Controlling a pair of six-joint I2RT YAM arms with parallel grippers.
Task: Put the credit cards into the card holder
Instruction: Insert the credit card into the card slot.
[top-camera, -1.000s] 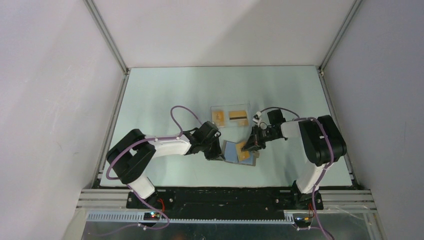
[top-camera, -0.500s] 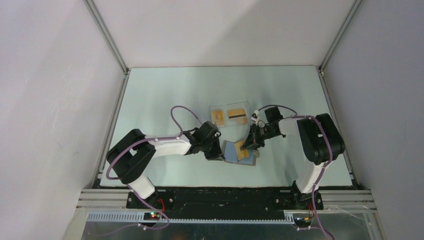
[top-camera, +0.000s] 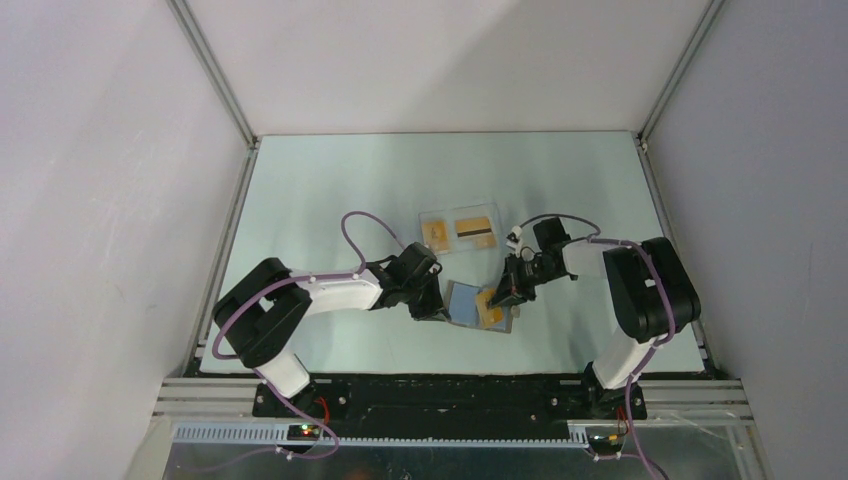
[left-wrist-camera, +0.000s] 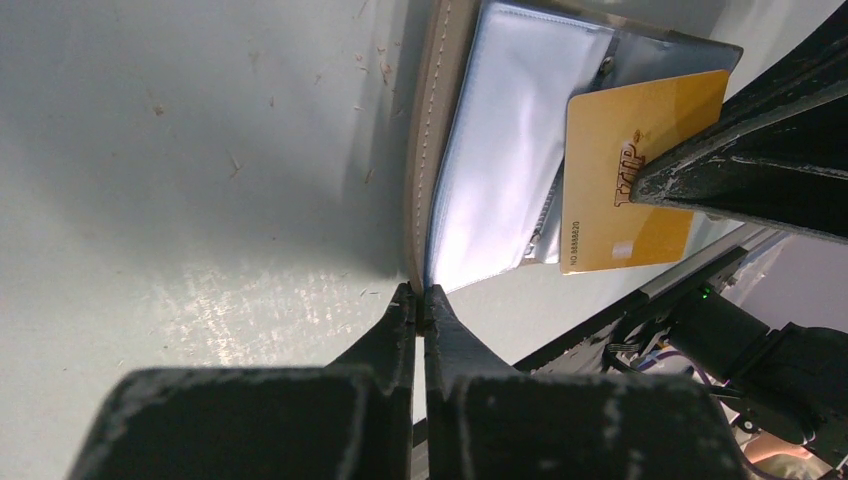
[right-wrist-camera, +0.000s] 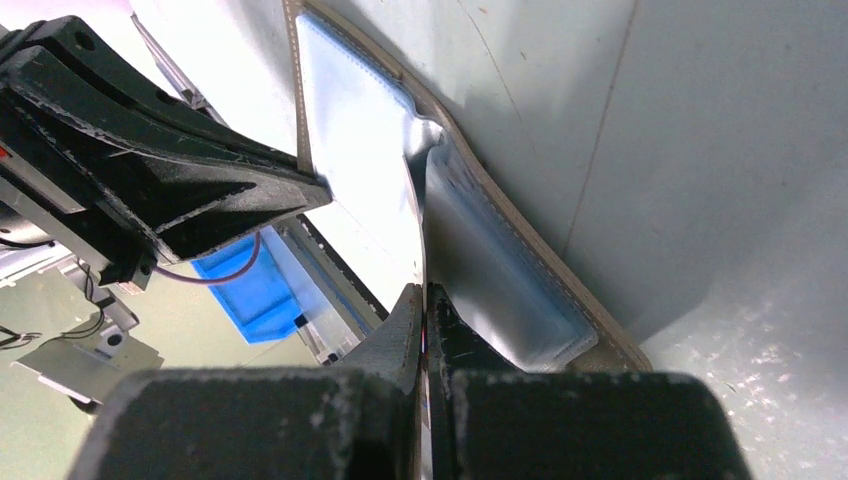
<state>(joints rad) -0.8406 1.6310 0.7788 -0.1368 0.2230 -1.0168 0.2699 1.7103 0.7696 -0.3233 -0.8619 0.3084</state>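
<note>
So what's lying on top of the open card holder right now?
One gold credit card, gripped by the shut right pincer, lies over the inner face of the card holder. The pincer covers part of the card, so whether it has entered a pocket is unclear.

Pale table (top-camera: 330, 180) — card holder (top-camera: 462, 303) and clear box (top-camera: 458, 215) lie on it.

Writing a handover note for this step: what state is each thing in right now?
card holder: open, inner face up, on the table.
left gripper: shut on the card holder's edge.
right gripper: shut on the credit card.
credit card: held over the holder's inner face, not yet tucked into a pocket.
clear box: on the table, with cards inside.
plain card: lying in the clear box.
striped card: lying in the clear box.
</note>
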